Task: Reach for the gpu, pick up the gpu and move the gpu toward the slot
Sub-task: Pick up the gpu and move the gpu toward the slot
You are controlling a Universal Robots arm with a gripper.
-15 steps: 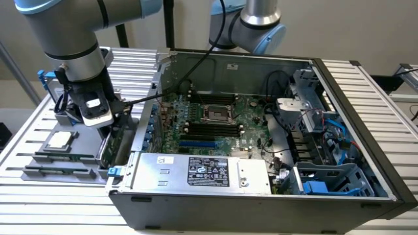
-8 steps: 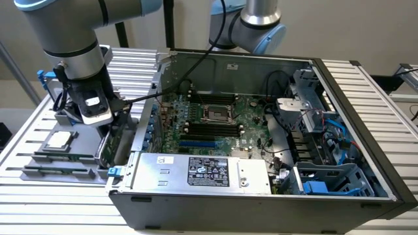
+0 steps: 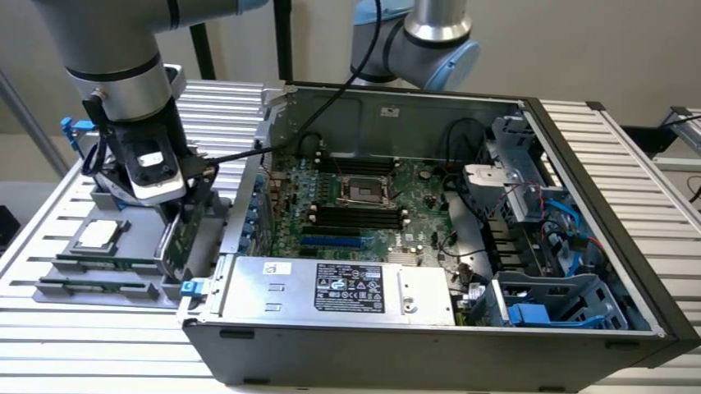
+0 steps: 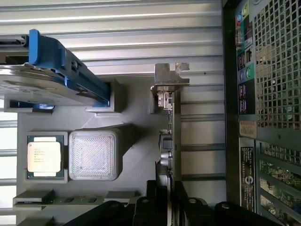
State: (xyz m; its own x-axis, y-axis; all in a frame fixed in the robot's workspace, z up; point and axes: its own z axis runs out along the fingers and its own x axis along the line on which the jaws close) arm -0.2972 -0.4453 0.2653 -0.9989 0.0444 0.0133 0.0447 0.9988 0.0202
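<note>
gpu (image 3: 177, 240) on edge in tray (image 4: 136, 155), exterior view's left of case (image 3: 263, 361), near its wall, long axis parallel to it. My gripper (image 4: 167, 202) right on card's edge, at end away from bracket (image 4: 169, 77). Clamped or not? can't tell tbh.

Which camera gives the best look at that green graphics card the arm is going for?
The wrist view: the gpu stands edge-on in its grey holder, silver bracket plain, with the gripper at it. The exterior view catches just a green sliver of the gpu under the gripper.
</note>
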